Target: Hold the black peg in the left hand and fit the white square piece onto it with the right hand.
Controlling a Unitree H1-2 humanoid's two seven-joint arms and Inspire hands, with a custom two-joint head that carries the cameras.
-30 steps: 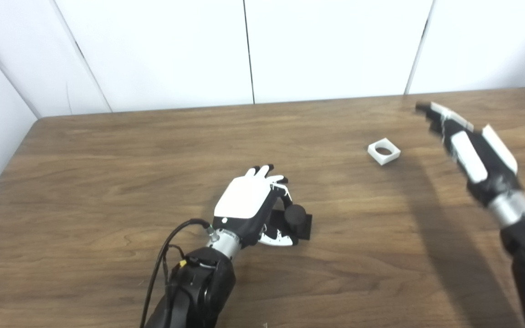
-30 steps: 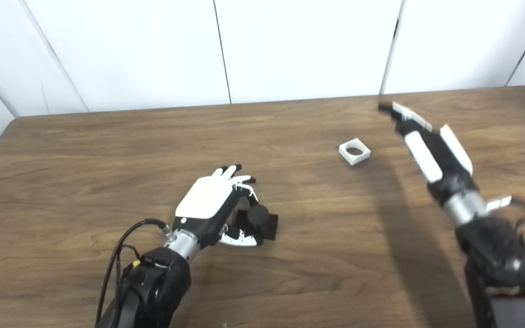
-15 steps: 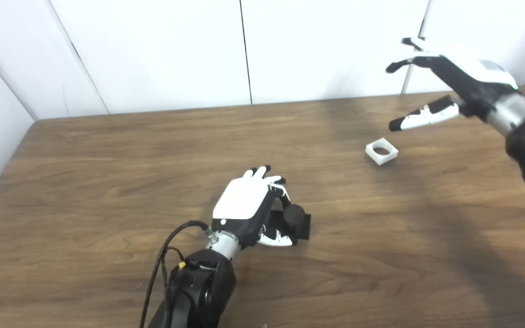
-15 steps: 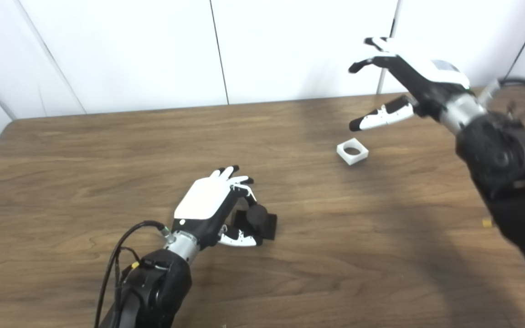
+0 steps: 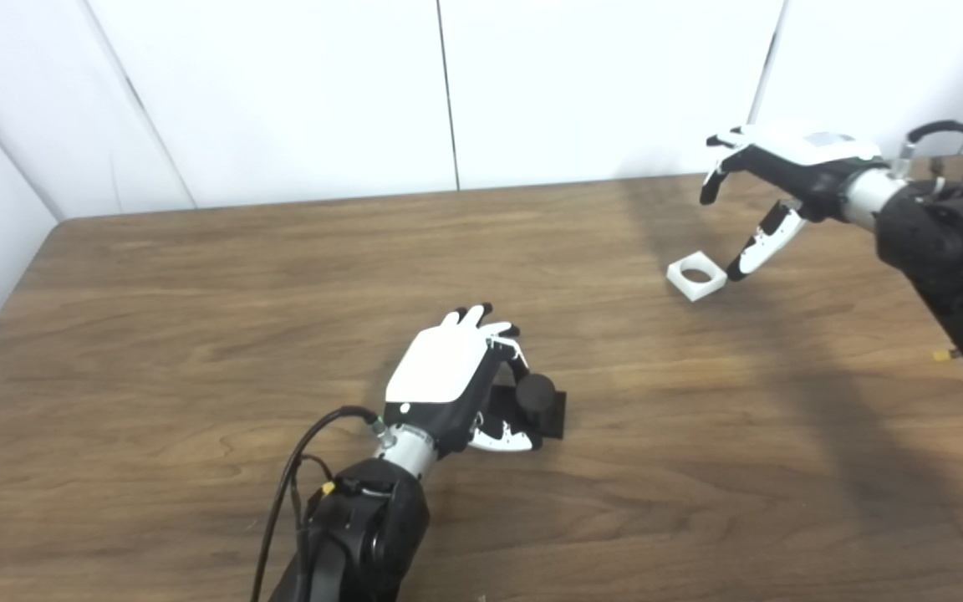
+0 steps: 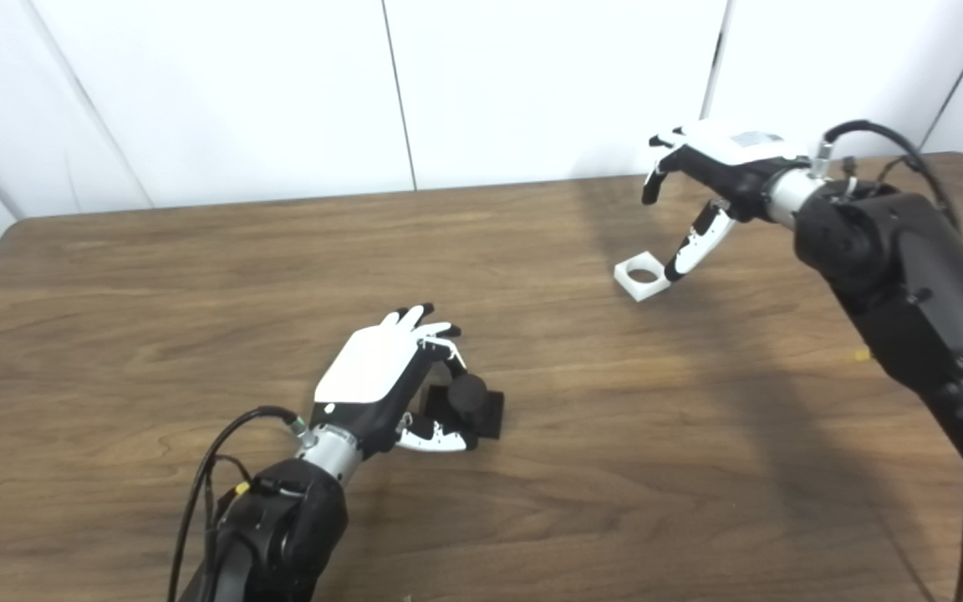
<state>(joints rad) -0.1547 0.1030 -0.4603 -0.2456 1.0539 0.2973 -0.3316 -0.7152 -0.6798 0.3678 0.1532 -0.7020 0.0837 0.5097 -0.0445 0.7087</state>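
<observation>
A brown wooden table [image 5: 197, 276] fills most of the frame, with white wall panels [image 5: 281, 92] across the top. From the right edge the right arm reaches toward the upper right of the picture, where the right hand [image 5: 770, 180] hangs palm-down with its fingers spread wide and holding nothing; the thumb points down and its tip sits just beside the right edge of the white square piece [image 5: 697, 277], while the other fingers curl in the air above and beyond it. Whether the thumb tip touches the piece cannot be told. From the bottom edge the left arm rises toward lower centre, and the left hand [image 5: 448, 380] rests there with its fingers curled around the black peg [image 5: 538, 400], which stands on its square base on the table. The white square piece lies flat in the upper right, hole upward, well apart from the peg.

The risk is in the pickup: with only the thumb at the piece's side, a closing hand could push the light piece along the table rather than pinch it, or tip it onto an edge. Later, a tilted grip could make the hole jam against the peg top.
</observation>
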